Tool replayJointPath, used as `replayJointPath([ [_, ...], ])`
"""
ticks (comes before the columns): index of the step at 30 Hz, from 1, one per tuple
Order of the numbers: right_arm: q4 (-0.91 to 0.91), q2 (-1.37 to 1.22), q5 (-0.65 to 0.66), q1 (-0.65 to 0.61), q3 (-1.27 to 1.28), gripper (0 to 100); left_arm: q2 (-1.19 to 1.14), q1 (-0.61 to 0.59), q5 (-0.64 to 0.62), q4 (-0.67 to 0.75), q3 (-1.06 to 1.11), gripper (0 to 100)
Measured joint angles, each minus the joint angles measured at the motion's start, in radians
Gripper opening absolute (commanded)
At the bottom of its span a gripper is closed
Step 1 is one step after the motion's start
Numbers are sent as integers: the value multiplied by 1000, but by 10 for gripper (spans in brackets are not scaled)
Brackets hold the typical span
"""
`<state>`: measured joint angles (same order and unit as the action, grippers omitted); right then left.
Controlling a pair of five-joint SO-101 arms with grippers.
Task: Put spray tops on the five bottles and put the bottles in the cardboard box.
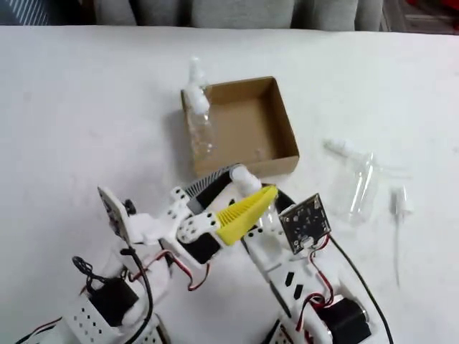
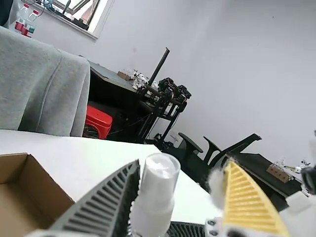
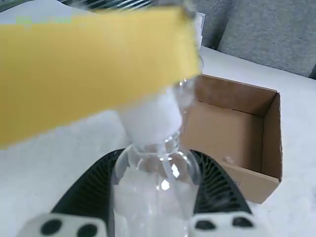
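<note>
My right gripper [image 3: 155,197] is shut on a clear bottle [image 3: 153,187], held upright just in front of the cardboard box [image 1: 285,125]. A white spray top [image 2: 158,190] sits on the bottle's neck, between the fingers of my left gripper [image 2: 183,165]. The top leans on the dark ribbed finger [image 2: 103,207], and a gap shows between it and the yellow finger [image 2: 247,197]. In the high view the spray top [image 1: 245,179] lies over the box's near wall. Another bottle with a spray top [image 1: 199,118] rests at the box's left wall.
To the right of the box lie a bare clear bottle [image 1: 362,188], a loose spray top [image 1: 337,147] and a second spray top with its long tube [image 1: 399,208]. Both arm bases crowd the table's near edge. Grey seats line the far edge.
</note>
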<state>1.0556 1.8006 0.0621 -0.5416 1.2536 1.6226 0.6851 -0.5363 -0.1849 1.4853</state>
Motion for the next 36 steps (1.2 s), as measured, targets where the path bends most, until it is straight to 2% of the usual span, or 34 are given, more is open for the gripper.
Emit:
replayJointPath([
  [4, 0, 0, 0, 60, 0, 15, 26, 0, 3, -135, -49, 260],
  [11, 0, 0, 0, 135, 0, 15, 206, 0, 66, -528, -265, 256],
  [16, -95, 0, 0, 209, 0, 15, 207, 3, 75, -740, -341, 255],
  [23, -278, 0, -3, 256, 0, 15, 204, 11, 75, -756, -298, 255],
  [25, -322, 0, -44, 259, 0, 15, 206, 11, 75, -756, -290, 238],
  [27, -367, 0, -91, 269, 0, 15, 206, 38, 75, -756, -290, 172],
  [30, -442, -48, -129, 264, 0, 15, 206, 110, 75, -756, -290, 6],
  [33, -529, -160, -138, 235, -3, 15, 206, 144, 74, -756, -284, 67],
  [36, -559, -308, -149, 203, -63, 15, 206, 150, 110, -756, -247, 45],
])
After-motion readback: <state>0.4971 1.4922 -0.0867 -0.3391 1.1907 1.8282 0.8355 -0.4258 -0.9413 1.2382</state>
